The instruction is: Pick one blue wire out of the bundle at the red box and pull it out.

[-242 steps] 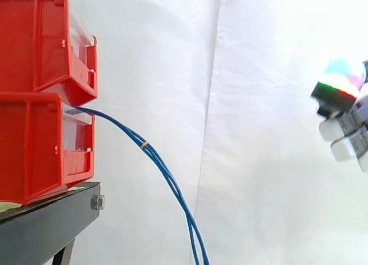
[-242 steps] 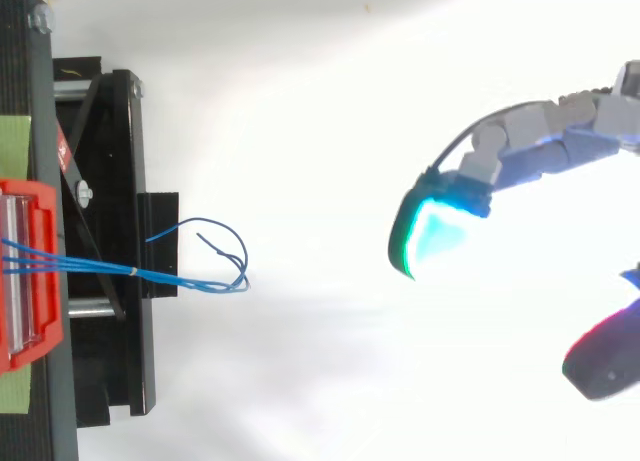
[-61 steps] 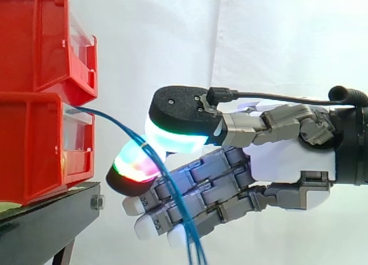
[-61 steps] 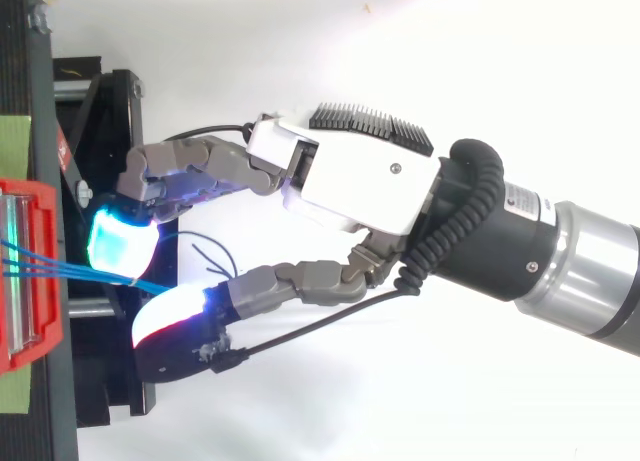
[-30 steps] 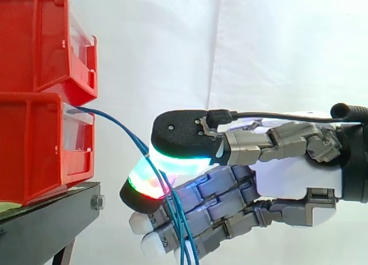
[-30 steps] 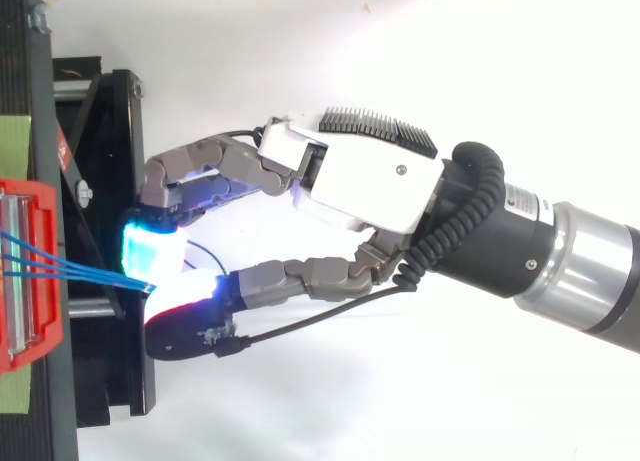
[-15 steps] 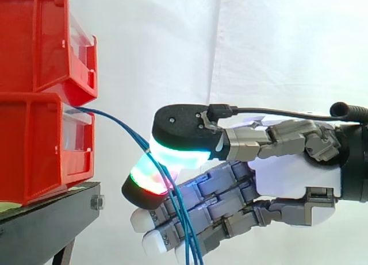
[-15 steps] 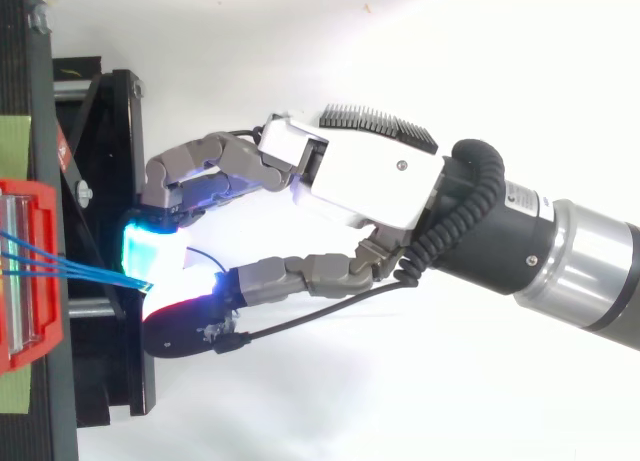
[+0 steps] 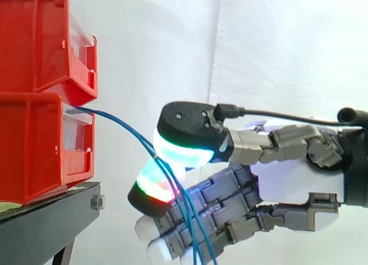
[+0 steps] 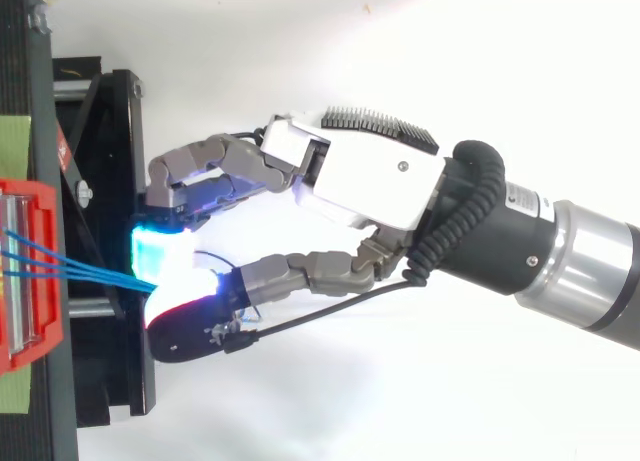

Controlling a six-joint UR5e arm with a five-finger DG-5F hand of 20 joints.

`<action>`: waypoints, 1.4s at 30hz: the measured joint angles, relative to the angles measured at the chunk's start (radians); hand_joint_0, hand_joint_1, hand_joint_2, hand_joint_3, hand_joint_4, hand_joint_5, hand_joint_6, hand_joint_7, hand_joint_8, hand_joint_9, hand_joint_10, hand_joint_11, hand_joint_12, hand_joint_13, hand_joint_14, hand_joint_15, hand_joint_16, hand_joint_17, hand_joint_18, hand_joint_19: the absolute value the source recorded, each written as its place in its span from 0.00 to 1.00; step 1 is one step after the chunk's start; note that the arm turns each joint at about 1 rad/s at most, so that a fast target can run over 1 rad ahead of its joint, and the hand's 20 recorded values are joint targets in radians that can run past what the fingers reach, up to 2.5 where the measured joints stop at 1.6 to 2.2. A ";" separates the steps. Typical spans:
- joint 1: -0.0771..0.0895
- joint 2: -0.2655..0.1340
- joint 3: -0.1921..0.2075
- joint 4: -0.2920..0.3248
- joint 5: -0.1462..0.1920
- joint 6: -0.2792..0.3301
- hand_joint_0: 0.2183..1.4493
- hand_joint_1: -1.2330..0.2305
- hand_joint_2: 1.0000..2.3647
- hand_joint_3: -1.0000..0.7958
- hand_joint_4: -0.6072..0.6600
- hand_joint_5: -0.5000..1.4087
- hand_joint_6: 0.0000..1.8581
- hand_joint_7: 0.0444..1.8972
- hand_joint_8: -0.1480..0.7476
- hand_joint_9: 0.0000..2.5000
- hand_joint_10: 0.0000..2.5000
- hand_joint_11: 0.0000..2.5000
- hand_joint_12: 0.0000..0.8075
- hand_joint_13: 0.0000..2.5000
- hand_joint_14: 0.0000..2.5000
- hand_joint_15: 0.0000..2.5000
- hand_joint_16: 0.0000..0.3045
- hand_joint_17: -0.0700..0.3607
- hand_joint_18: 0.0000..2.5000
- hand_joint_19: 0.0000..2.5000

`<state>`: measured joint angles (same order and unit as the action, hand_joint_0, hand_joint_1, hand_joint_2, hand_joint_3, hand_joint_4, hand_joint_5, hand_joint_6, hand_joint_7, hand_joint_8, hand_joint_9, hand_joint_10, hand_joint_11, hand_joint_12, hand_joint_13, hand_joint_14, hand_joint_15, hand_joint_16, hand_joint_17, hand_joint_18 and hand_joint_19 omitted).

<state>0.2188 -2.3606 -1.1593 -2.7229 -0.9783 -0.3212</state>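
Side view: thin blue wire bundle (image 9: 118,123), exiting lower red plastic bin (image 9: 34,144), is pinched between glowing pads (image 9: 183,149) of grey robot hand (image 9: 293,176); one strand should be isolated, then pulled straight out.

Text on red bins (image 9: 34,144): none legible.
Small red patch (image 10: 63,149) on black stand (image 10: 125,371): marking too small to be read.

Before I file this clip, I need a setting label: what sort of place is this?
Probably a robot lab test rig: white curtain backdrop, red bins stacked on a black stand, and a robot hand pinching blue wires from the lower bin.
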 measured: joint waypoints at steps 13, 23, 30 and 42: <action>0.004 -0.001 -0.019 0.034 0.028 -0.059 0.25 0.34 0.00 0.28 0.67 0.20 0.32 0.60 0.51 0.39 0.00 0.16 0.49 0.32 0.00 0.13 0.17 0.43 0.27 0.22; 0.006 -0.011 -0.019 0.063 0.054 -0.073 0.25 0.35 0.00 0.28 0.68 0.21 0.27 0.66 0.52 0.38 0.01 0.16 0.49 0.32 0.00 0.13 0.17 0.43 0.27 0.22; 0.010 -0.023 -0.019 0.100 0.072 -0.075 0.25 0.35 0.00 0.28 0.71 0.21 0.27 0.63 0.52 0.38 0.00 0.15 0.48 0.32 0.00 0.13 0.17 0.43 0.26 0.22; 0.014 -0.039 -0.020 0.160 0.078 -0.098 0.20 0.38 0.00 0.28 0.77 0.20 0.27 0.52 0.52 0.37 0.00 0.12 0.51 0.31 0.00 0.12 0.19 0.46 0.27 0.21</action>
<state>0.2333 -2.3997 -1.1793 -2.5625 -0.9005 -0.4195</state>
